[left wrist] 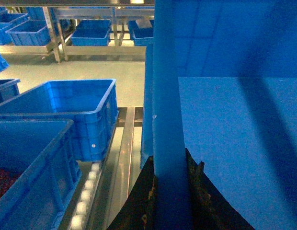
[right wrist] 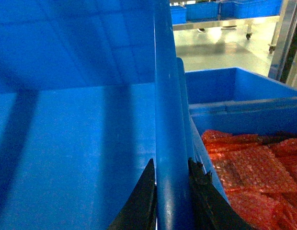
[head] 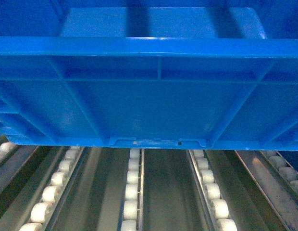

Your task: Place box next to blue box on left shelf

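Observation:
The box (head: 149,96), a large open-top blue crate, fills the upper head view, its ribbed near wall held over the roller rows of the left shelf (head: 132,192). My left gripper (left wrist: 171,163) is shut on the box's left rim (left wrist: 165,96), one black finger on each side. My right gripper (right wrist: 171,165) is shut on the box's right rim (right wrist: 167,96) in the same way. A blue box (left wrist: 67,110) stands on the rollers just left of the held box, across a narrow gap. Neither gripper shows in the head view.
A nearer blue crate (left wrist: 28,167) with something red in it sits at the left. On the right, a crate of red bubble wrap (right wrist: 254,172) lies close against the held box, with another crate (right wrist: 234,84) beyond. Racks with more crates (left wrist: 91,33) stand across the floor.

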